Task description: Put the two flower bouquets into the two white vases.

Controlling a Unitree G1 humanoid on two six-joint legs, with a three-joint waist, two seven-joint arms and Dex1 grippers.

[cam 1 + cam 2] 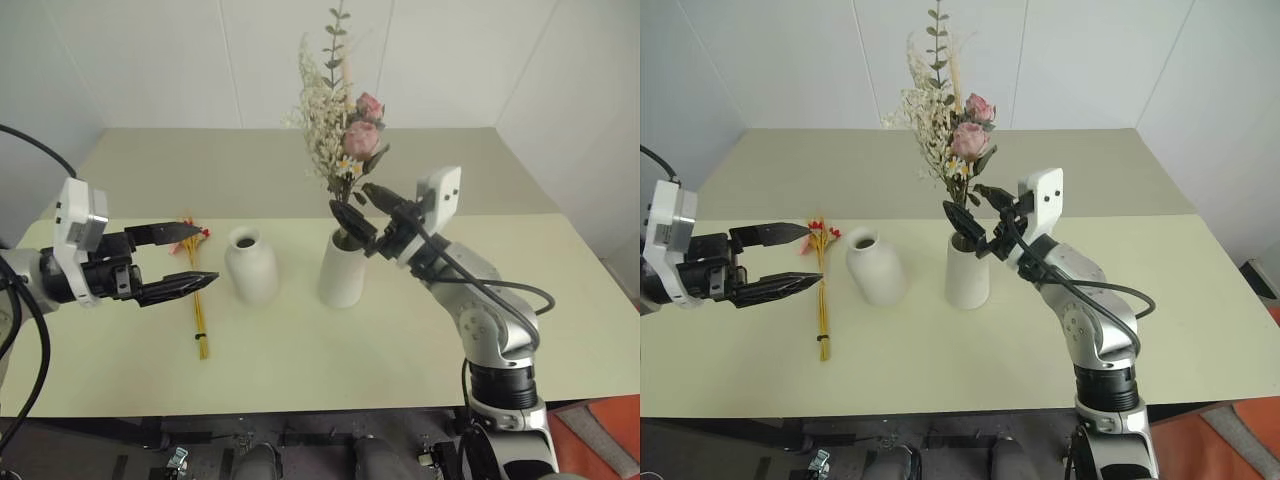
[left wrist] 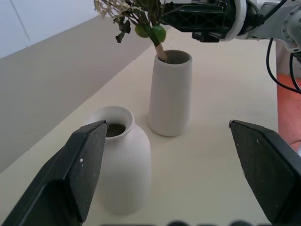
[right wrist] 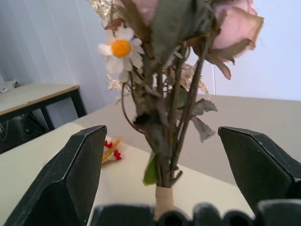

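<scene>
Right gripper [image 1: 361, 207]: fingers wide, either side of the bushy bouquet [image 1: 338, 120] stem, gripping nothing; bouquet upright in the tapered vase [image 1: 342, 270] beneath. Left gripper [image 1: 192, 256]: fingers wide, empty, over the thin bundle [image 1: 198, 300] flat on the worktop [image 1: 400, 350]; bottle vase [image 1: 252, 265] just beyond.

Pale table [image 1: 400, 360] under me, white wall [image 1: 150, 60] behind, 2nd table w/ dark legs [image 3: 42, 101] off to the side.

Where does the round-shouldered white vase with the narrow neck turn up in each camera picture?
Left eye: bottle vase, left of the tall vase.
Right eye: same.
Left wrist: near, between the fingers.
Right wrist: absent.
Shared landmark: the cream-and-pink bouquet.
</scene>
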